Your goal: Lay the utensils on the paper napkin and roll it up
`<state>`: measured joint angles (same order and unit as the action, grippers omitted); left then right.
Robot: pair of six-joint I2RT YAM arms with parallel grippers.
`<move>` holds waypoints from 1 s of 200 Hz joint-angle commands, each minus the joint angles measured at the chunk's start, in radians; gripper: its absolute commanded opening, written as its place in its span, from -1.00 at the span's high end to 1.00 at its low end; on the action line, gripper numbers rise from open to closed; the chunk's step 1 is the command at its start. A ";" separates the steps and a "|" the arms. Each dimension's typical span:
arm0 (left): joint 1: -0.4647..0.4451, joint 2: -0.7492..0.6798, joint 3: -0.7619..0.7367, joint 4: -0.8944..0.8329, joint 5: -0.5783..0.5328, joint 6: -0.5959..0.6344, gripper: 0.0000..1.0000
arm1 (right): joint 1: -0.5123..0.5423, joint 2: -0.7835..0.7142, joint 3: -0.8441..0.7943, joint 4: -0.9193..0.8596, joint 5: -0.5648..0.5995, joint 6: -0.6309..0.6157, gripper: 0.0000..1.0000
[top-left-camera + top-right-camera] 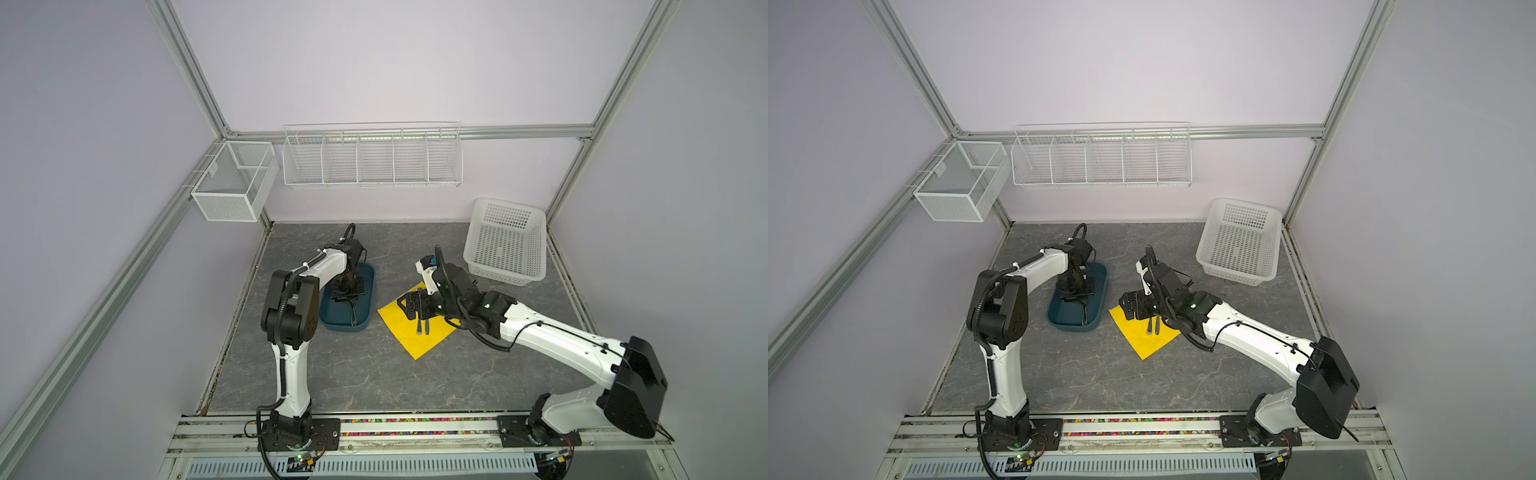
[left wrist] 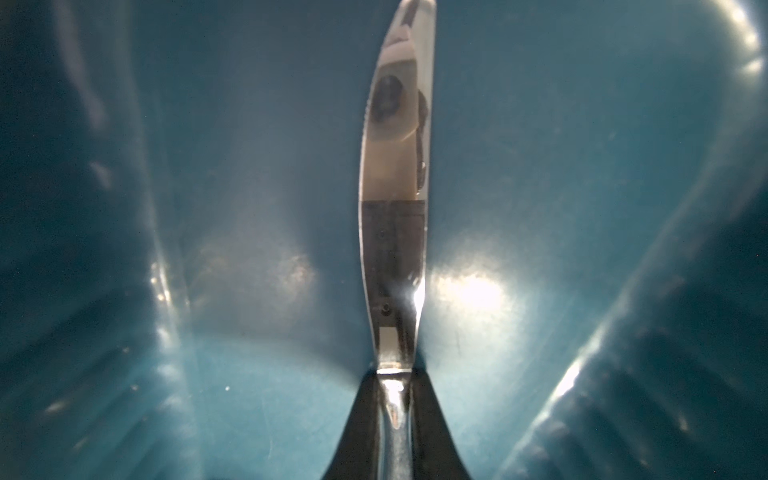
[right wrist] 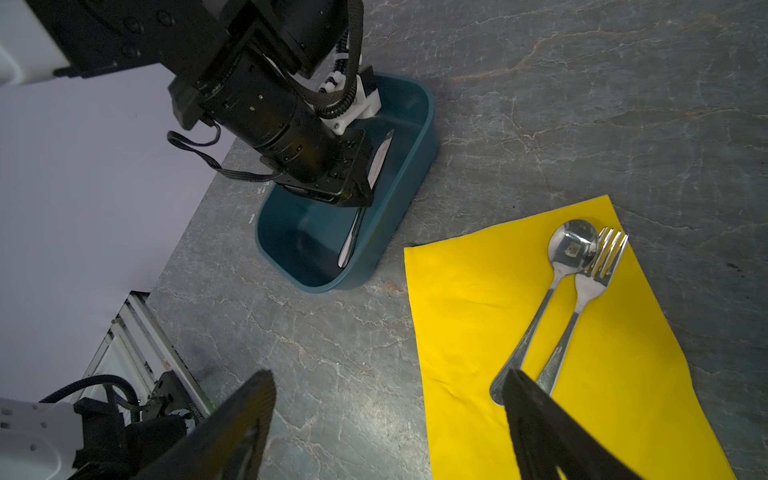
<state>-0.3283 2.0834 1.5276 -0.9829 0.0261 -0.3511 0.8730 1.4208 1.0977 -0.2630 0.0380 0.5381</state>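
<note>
The left gripper (image 2: 394, 374) is clamped on the knife (image 2: 392, 208) where blade meets handle, down inside the teal tub (image 3: 415, 166) on the grey marbled counter (image 3: 582, 104). Just beside the tub, the yellow paper napkin (image 3: 478, 311) lies flat, with the spoon (image 3: 571, 245) and fork (image 3: 590, 282) side by side on it, their heads touching. The right gripper (image 3: 386, 376) hangs over the napkin's edge, jaws wide apart, holding nothing.
</note>
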 commanded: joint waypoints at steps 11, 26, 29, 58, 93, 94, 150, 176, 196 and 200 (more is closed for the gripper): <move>-0.002 0.054 -0.049 0.028 -0.008 -0.001 0.82 | 0.004 -0.035 -0.019 -0.004 0.020 0.000 -0.77; -0.001 0.036 -0.053 0.037 -0.005 -0.002 0.83 | 0.005 -0.038 -0.021 -0.005 0.023 0.002 -0.78; -0.002 0.033 -0.053 0.036 -0.005 -0.003 0.84 | 0.005 -0.038 -0.021 -0.005 0.023 0.002 -0.77; -0.001 -0.002 -0.049 0.029 -0.017 -0.005 0.85 | 0.005 -0.045 -0.022 -0.005 0.030 0.003 -0.78; 0.000 -0.042 -0.040 0.017 -0.021 -0.005 0.85 | 0.005 -0.056 -0.030 -0.001 0.046 0.010 -0.77; 0.000 -0.044 -0.039 0.016 -0.020 -0.004 0.85 | 0.005 -0.057 -0.030 -0.001 0.047 0.010 -0.77; 0.003 -0.091 -0.014 -0.026 -0.036 0.001 0.85 | 0.004 -0.061 -0.035 -0.001 0.069 0.020 -0.77; 0.006 -0.110 -0.011 -0.040 -0.041 0.006 0.85 | 0.004 -0.065 -0.034 -0.001 0.074 0.020 -0.77; 0.009 -0.119 -0.013 -0.046 -0.042 0.008 0.85 | 0.005 -0.065 -0.036 -0.001 0.077 0.020 -0.77; 0.011 -0.120 -0.012 -0.048 -0.044 0.008 0.85 | 0.004 -0.067 -0.038 -0.001 0.078 0.021 -0.78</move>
<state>-0.3256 2.0045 1.5051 -0.9852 -0.0010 -0.3508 0.8730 1.3838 1.0817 -0.2657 0.0940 0.5495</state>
